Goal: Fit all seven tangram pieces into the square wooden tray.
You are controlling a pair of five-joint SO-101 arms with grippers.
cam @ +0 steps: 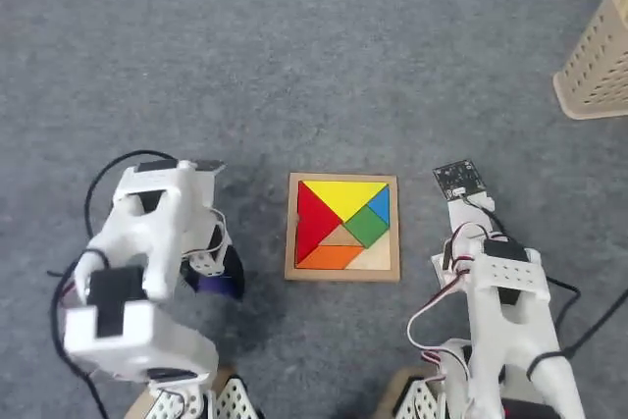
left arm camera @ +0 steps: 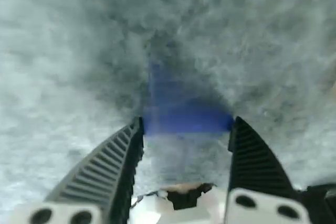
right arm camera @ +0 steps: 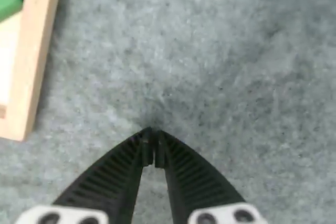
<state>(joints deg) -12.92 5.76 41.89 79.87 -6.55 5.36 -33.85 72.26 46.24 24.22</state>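
- Left claw [left arm camera: 186, 125] comes closest: its jaws stand wide across the dark blue piece [left arm camera: 184, 118], with a tip touching each end. I judge the piece not yet gripped, low against the surface.
- Grey fuzzy surface [cam: 294, 76] carries everything and runs far out beyond both claws.
- Wooden tray [cam: 343, 275] lies between the two claws, well apart from the left one and near the right one.
- Right claw [right arm camera: 153, 136] has its jaws pressed together on nothing, tips down at the surface. The tray's corner is just off to one side of it.
- Inside the tray, away from the left claw, sit the red piece [cam: 312, 221] and yellow piece [cam: 343, 193], the two biggest.
- Smaller ones fill in around them: the orange piece [cam: 329, 257], green piece [cam: 366, 226] and light blue piece [cam: 380, 205].
- A small tan triangle [cam: 343, 235] in the middle looks like a sixth piece, though its colour is close to the wood.
- One bare corner gap [cam: 379, 256] remains, on the tray side nearer the right claw.
- By my count six of seven are placed. What is left is gripping and carrying the dark blue piece from the left claw's spot to that gap and turning it to fit.
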